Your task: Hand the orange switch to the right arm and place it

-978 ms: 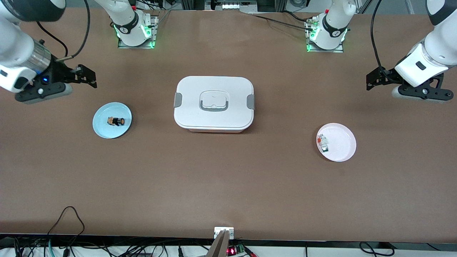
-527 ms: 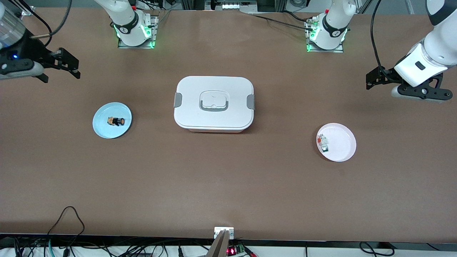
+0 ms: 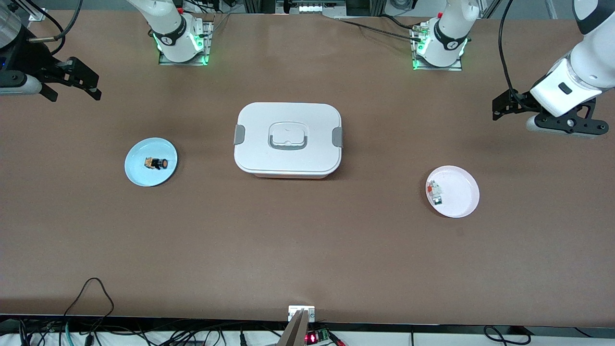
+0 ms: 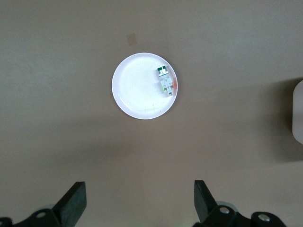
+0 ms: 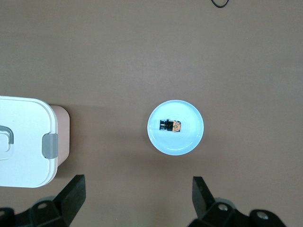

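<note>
Seemingly done | orange switch (image 3: pixel 157 164) lies on blue saucer (image 3: pixel 137 173) at right arm's end | right pincer (image 3: pixel 72 81) wide, empty, over bare table (image 3: pixel 307 250) | left pincer (image 3: pixel 502 106) wide, waiting | nothing left.

Robotics lab: brown test table (image 3: pixel 307 240), two bolted arm bases (image 3: pixel 180 41) at 12 o'clock, loose cables (image 3: pixel 91 298) and electronics at 6 o'clock.
</note>
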Tool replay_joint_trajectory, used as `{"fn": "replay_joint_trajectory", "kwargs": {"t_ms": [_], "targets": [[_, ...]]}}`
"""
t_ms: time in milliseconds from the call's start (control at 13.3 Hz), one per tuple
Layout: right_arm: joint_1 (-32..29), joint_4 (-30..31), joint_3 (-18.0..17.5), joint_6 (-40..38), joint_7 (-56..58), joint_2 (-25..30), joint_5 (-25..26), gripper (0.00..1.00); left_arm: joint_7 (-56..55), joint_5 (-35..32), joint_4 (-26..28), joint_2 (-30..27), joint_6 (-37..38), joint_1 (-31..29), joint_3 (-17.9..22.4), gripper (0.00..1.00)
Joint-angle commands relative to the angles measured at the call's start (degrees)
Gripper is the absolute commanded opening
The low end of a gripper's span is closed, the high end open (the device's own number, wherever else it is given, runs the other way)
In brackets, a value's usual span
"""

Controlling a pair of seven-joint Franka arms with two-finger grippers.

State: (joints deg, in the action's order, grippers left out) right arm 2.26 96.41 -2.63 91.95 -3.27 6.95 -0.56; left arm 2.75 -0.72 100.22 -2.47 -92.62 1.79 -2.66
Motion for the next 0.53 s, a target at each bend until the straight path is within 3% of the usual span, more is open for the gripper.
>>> {"fn": "replay_joint_trajectory", "kwargs": {"t_ms": [0,452], "targets": [[-0.2,-1.6,0.3,-1.4,-1.4,-1.1,0.8,1.00,-0.4,0.8,-0.4,-0.3,0.9,-0.1,-0.2,1.00],[-0.1,-1.7,0.3,-3.1,-3.9,-1.0,0.9,1.00,-0.5,0.8,-0.4,-0.3,0.9,0.0,-0.3,1.00]]}}
